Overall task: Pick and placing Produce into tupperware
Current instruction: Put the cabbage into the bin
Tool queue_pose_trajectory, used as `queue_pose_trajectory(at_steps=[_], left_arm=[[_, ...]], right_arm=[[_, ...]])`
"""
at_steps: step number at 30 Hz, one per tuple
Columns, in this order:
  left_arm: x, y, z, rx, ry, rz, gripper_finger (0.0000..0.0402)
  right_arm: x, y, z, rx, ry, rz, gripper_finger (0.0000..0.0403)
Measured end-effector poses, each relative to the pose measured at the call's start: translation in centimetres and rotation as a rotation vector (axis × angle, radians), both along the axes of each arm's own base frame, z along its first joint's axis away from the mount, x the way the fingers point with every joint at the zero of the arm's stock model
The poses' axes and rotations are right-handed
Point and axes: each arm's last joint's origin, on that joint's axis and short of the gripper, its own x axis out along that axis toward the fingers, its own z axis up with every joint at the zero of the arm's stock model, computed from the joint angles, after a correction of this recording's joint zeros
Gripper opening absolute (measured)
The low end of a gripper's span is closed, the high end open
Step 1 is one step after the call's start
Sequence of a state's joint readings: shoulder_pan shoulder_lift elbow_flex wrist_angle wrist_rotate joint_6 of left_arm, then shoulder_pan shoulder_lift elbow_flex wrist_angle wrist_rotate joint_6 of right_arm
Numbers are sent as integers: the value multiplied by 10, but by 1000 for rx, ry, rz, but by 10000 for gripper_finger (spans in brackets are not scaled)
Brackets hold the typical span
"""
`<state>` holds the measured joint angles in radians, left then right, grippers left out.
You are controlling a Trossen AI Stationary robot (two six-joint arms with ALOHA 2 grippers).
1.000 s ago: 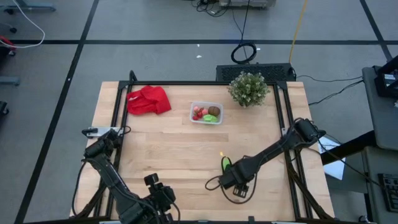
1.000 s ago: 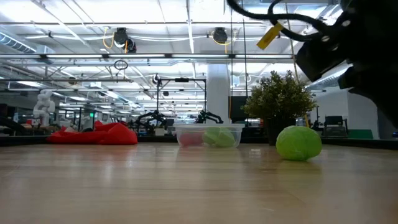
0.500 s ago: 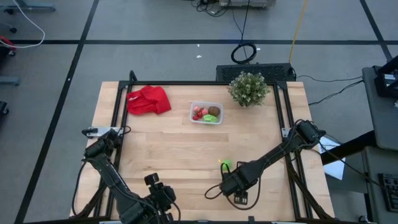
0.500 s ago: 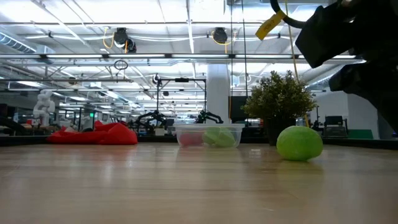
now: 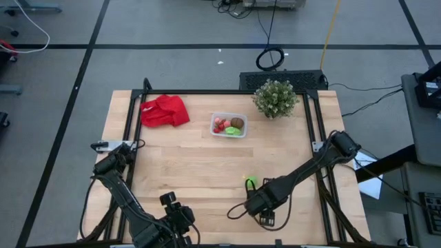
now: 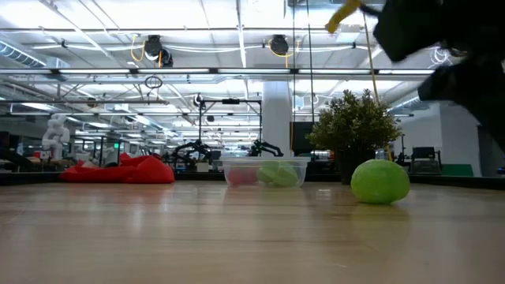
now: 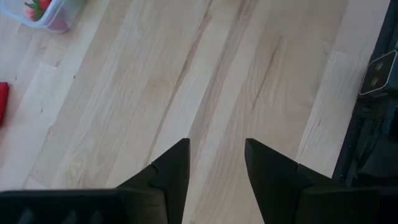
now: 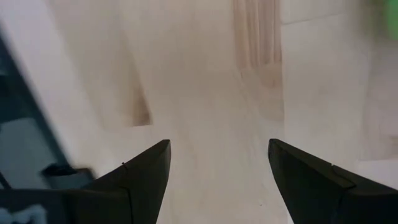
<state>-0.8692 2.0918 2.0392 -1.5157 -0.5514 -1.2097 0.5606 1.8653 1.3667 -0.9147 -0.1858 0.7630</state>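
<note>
The clear tupperware (image 5: pixel 228 125) stands on the table's far middle, holding red strawberry pieces, a brown oval and a green piece. It also shows in the low view as the tupperware (image 6: pixel 264 172). A loose round green piece (image 5: pixel 250 182) rests on the wood right of centre; the same green piece (image 6: pixel 379 181) shows large in the low view. My right gripper (image 8: pixel 217 144) hangs open just near of it, at gripper (image 5: pixel 258 204), over bare wood. My left gripper (image 7: pixel 216 143) waits open above the table's near left, at gripper (image 5: pixel 173 208).
A crumpled red cloth (image 5: pixel 165 111) lies at the far left and a bushy potted plant (image 5: pixel 275 98) stands at the far right. Black frame rails (image 5: pixel 127 131) run along the table's left and right sides. Bare wood lies between the tupperware and the green piece.
My right gripper has risen a little, drawn slightly toward the table's near edge and rolled at the wrist, staying open. The green piece lies where it was, and shows a little more fully in the high view.
</note>
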Motion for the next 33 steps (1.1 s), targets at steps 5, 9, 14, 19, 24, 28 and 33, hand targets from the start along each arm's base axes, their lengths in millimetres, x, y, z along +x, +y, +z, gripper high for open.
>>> queue_pose_trajectory(at_steps=[5, 9, 14, 19, 24, 28, 33], left_arm=[[0, 0, 0, 0, 1, 0, 159], [0, 0, 0, -1, -1, 0, 159], [0, 0, 0, -1, 0, -1, 159], [0, 0, 0, -1, 0, 1, 159], [2, 2, 0, -1, -1, 7, 159], [2, 2, 0, -1, -1, 7, 159], [2, 2, 0, -1, -1, 7, 159]], right_arm=[[-6, -9, 42, 22, -172, -23, 263], [-17, -18, 76, 63, -297, 7, 263], [-27, -27, 110, 134, -453, 20, 263], [-28, -27, 128, 190, -597, 73, 263], [-22, -23, 135, 226, -712, 122, 263], [-20, -21, 138, 232, -753, 152, 263], [-20, -19, 139, 240, -771, 160, 263]])
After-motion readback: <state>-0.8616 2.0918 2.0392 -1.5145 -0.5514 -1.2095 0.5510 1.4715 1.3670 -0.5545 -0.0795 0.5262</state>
